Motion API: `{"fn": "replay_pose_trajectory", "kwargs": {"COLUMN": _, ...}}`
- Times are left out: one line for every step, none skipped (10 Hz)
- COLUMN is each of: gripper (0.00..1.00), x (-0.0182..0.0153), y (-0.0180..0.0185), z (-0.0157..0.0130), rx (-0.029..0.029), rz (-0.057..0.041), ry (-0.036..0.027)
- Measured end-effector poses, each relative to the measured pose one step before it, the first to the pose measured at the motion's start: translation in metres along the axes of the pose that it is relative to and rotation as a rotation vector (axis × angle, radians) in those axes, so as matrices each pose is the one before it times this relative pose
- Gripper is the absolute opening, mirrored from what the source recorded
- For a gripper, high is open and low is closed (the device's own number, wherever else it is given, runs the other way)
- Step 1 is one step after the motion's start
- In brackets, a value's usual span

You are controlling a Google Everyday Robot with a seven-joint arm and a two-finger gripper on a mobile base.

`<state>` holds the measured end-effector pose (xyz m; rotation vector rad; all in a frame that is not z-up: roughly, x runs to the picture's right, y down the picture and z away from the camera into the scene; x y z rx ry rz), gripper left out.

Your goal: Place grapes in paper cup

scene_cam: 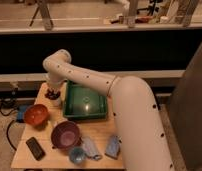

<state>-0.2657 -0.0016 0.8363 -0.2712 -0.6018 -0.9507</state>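
My gripper is at the table's far left corner, just left of the green tray, pointing down. A small dark reddish clump, which looks like the grapes, sits right at the gripper's tip; I cannot tell whether it is held. A small whitish shape directly under it may be the paper cup, mostly hidden by the gripper and the grapes.
An orange bowl stands at the left and a purple bowl in front of the tray. A black phone, a small blue cup, a blue cloth and a blue packet lie along the front edge.
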Motion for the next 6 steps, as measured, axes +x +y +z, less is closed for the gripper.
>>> {"fn": "replay_pose_trajectory", "kwargs": {"gripper": 0.80, "x": 0.00033, "y": 0.00021, "z": -0.00007, "rx": 0.00115, "rz": 0.00098, "ry": -0.00199}}
{"fn": "replay_pose_trajectory", "kwargs": {"gripper": 0.80, "x": 0.00091, "y": 0.00028, "z": -0.00075, "rx": 0.00340, "rz": 0.00122, "ry": -0.00177}}
{"fn": "replay_pose_trajectory", "kwargs": {"gripper": 0.80, "x": 0.00189, "y": 0.00067, "z": -0.00198, "rx": 0.00417, "rz": 0.00326, "ry": 0.00163}}
{"fn": "replay_pose_trajectory", "kwargs": {"gripper": 0.80, "x": 0.00387, "y": 0.00049, "z": -0.00520, "rx": 0.00328, "rz": 0.00637, "ry": 0.01024}}
{"fn": "replay_pose_trajectory", "kwargs": {"gripper": 0.80, "x": 0.00611, "y": 0.00219, "z": -0.00591, "rx": 0.00173, "rz": 0.01853, "ry": 0.01377}}
{"fn": "replay_pose_trajectory", "kwargs": {"gripper": 0.80, "x": 0.00526, "y": 0.00269, "z": -0.00367, "rx": 0.00127, "rz": 0.01533, "ry": 0.00997}}
